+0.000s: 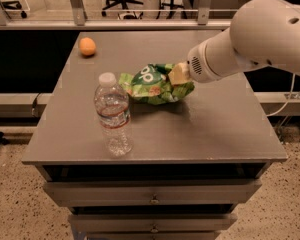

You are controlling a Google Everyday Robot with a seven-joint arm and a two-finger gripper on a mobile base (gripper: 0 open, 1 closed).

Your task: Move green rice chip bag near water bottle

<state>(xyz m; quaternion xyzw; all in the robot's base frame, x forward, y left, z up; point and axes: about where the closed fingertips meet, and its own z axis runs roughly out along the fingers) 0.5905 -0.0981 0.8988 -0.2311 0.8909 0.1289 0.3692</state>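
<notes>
Where the bulky white robot arm (255, 36) narrows to its tip, the end effector (179, 75) sits above the middle of the grey desk (215, 129), clamped on the right end of the crinkly green rice chip bag (151, 85). One tan finger (177, 74) presses on the top of the pouch; the other is hidden under the foil. The rest of the bag stretches away toward nine o'clock of the end effector, crumpled, its round logo facing up. A dark shadow lies beneath it, and I cannot tell whether its underside touches the desk. The clear plastic water bottle (113, 116) with a white cap stands upright near the bag, at about seven o'clock from it, not touching it. A small round orange fruit (87, 46) rests well apart at eleven o'clock, near the far left corner. The arm is cut off by the right edge, and the bag's lettering is too crumpled to read.
</notes>
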